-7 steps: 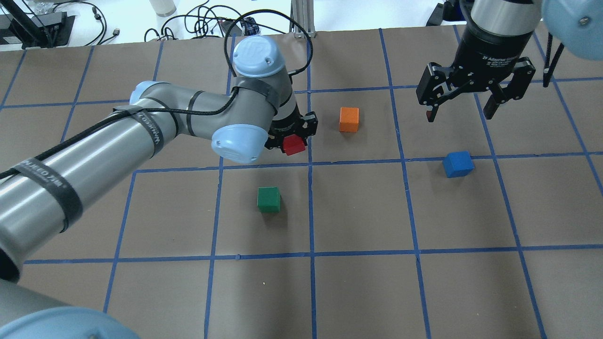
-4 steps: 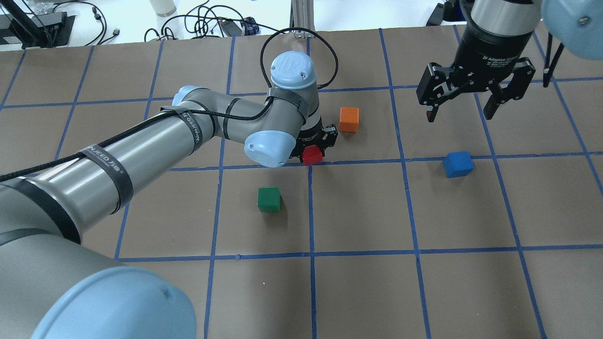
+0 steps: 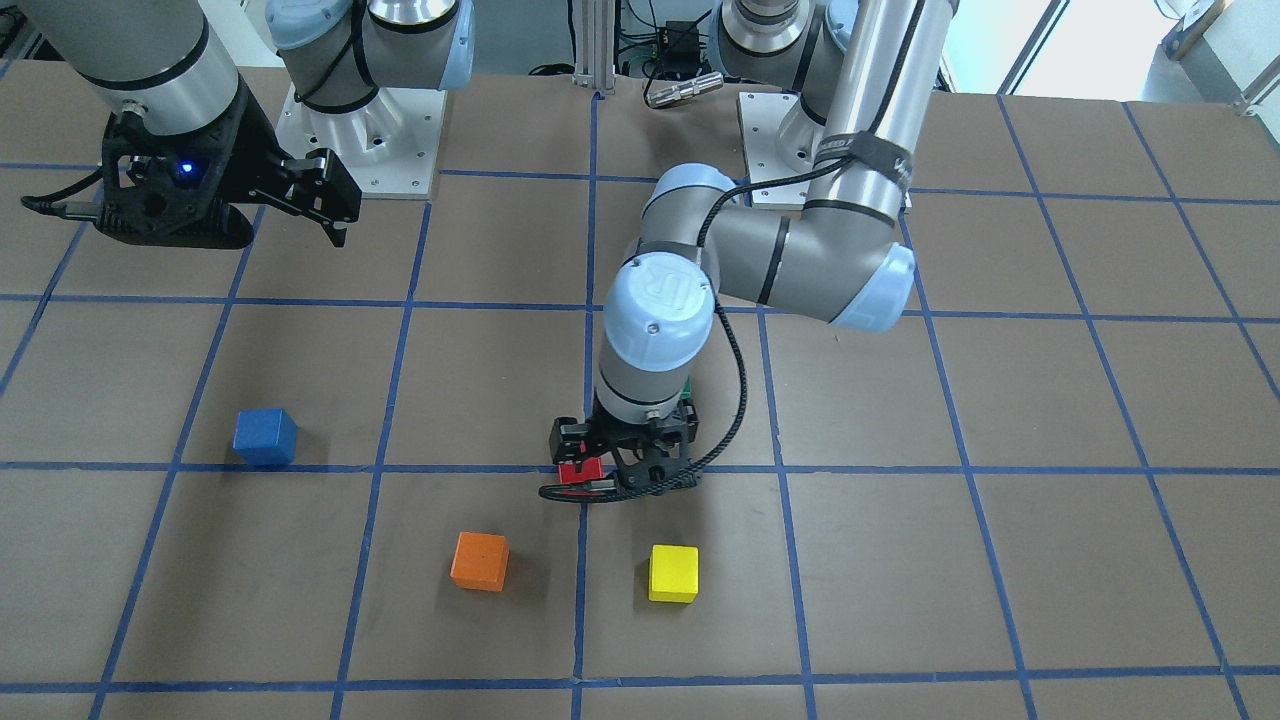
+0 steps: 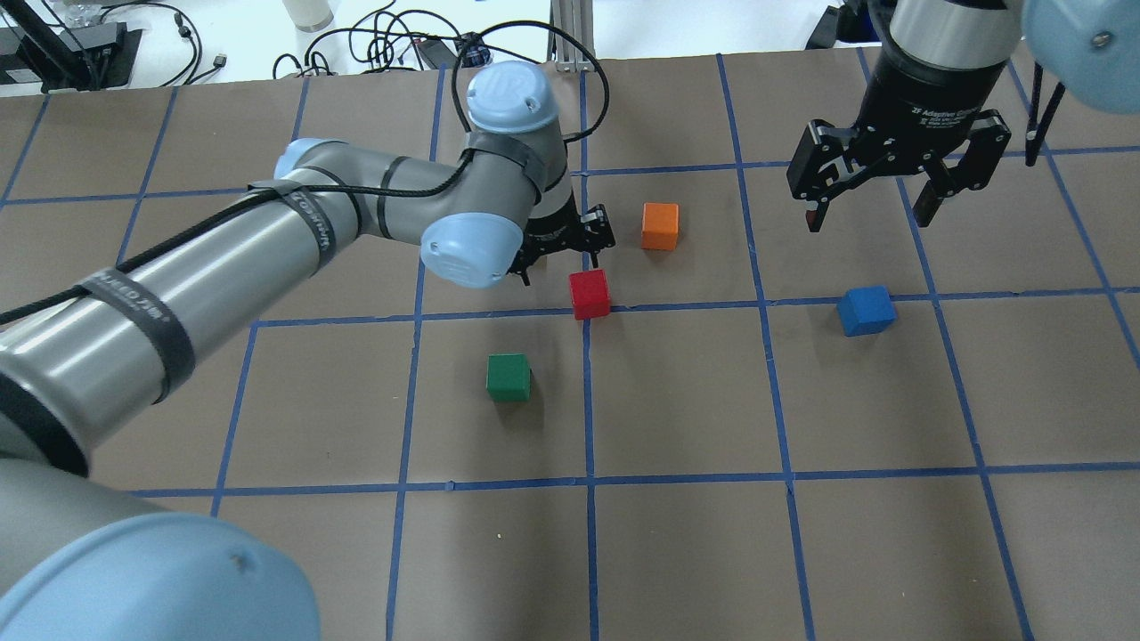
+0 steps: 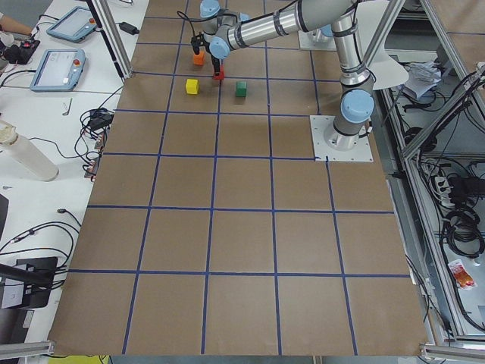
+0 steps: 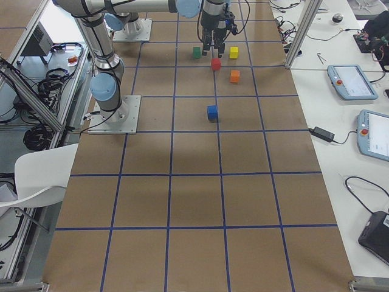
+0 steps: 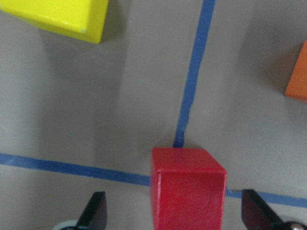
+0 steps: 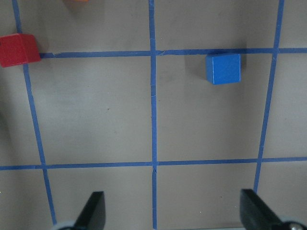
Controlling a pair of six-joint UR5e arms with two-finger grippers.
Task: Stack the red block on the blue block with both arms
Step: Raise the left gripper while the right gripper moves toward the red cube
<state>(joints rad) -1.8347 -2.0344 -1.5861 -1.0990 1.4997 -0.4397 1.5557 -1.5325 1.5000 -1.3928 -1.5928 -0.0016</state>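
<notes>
The red block (image 4: 590, 294) sits on the table on a crossing of blue tape lines. It also shows in the left wrist view (image 7: 187, 188) and partly in the front view (image 3: 578, 470). My left gripper (image 4: 563, 254) is open just above and behind it, with its fingers (image 7: 98, 213) wide apart on either side and not touching it. The blue block (image 4: 866, 310) sits alone to the right; the right wrist view (image 8: 223, 68) looks down on it. My right gripper (image 4: 868, 214) is open and empty, high above the table behind the blue block.
An orange block (image 4: 660, 225) lies just behind and to the right of the left gripper. A green block (image 4: 508, 377) lies in front of and to the left of the red block. A yellow block (image 3: 673, 573) lies beyond the left gripper, hidden by the arm in the overhead view.
My left gripper carried the red block to the right, set it on the tape crossing, opened and drew back from it. The right arm has not moved.
</notes>
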